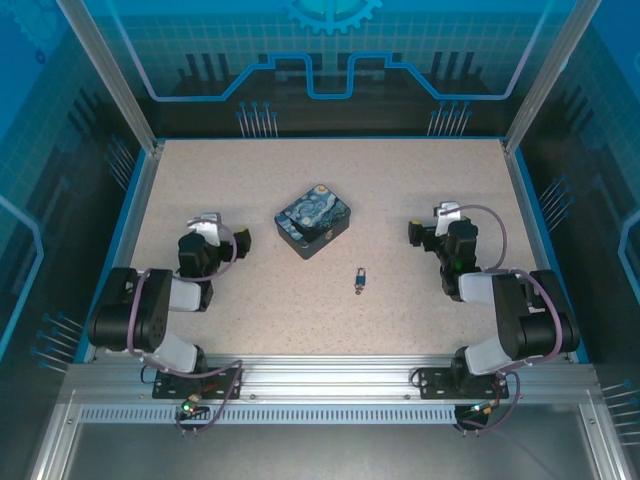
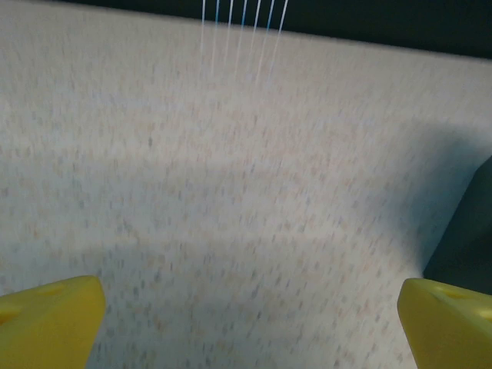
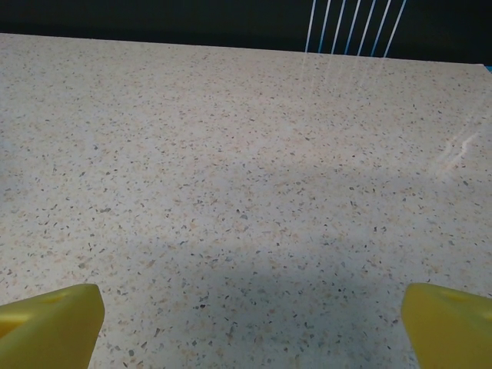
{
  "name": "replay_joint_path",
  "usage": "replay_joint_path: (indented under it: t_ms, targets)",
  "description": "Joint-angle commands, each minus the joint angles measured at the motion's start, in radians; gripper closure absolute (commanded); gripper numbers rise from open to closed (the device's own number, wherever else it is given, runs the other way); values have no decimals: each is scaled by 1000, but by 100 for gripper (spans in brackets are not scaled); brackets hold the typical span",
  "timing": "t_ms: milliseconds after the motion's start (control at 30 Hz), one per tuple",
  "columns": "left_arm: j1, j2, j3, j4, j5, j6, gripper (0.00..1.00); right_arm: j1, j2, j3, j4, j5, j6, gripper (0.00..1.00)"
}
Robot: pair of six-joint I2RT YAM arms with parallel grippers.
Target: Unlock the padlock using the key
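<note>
From above, the speckled beige stone-look desk (image 1: 250, 180) carries a rectangular tin box painted in blue and yellow swirls (image 1: 313, 221). It lies a little behind the middle, turned at an angle. Nearer the arms and slightly right of the tin, well apart from it, lies the tiny bluish padlock with a thin metal shackle (image 1: 359, 273). A thin dark sliver just at its near end appears to be the small dark metal key (image 1: 356, 290) — too small to tell whether the two touch. The left end effector (image 1: 222, 230) sits low over the desk left of the tin, and the right end effector (image 1: 430, 222) sits right of it. Both are well apart from the padlock.

In the left wrist view, which is blurred, two yellow fingertips (image 2: 50, 319) sit in the bottom corners, spread wide, with bare speckled desk between them. A dark shape cuts in at the right edge, and thin pale lines stand against the dark wall beyond the far edge.

The right wrist view is sharp — its yellow fingertips (image 3: 50, 323) are likewise spread to the bottom corners over bare desk, with a soft shadow across the near part and pale blue lines on the dark wall behind
</note>
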Motion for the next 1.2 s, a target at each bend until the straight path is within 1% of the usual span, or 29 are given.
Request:
replay_joint_path:
  t_ms: [0,33,67,100,167,1167]
  targets:
    - [8,8,9,112,27,27,1,3,8,9,-9,20,-15,0]
    - [8,8,28,73,35,32,1,3,8,9,-9,20,-16,0]
    - [8,-4,71,-30,34,33,1,3,8,9,-9,20,-15,0]
    - [3,0,104,-85,11,34,1,3,8,9,-9,20,-15,0]
    - [-4,1,98,-71,-9,37,1,3,8,9,-9,21,-15,0]
    - [-5,0,98,-69,-9,38,1,12,9,14,-17,23,-26,0]
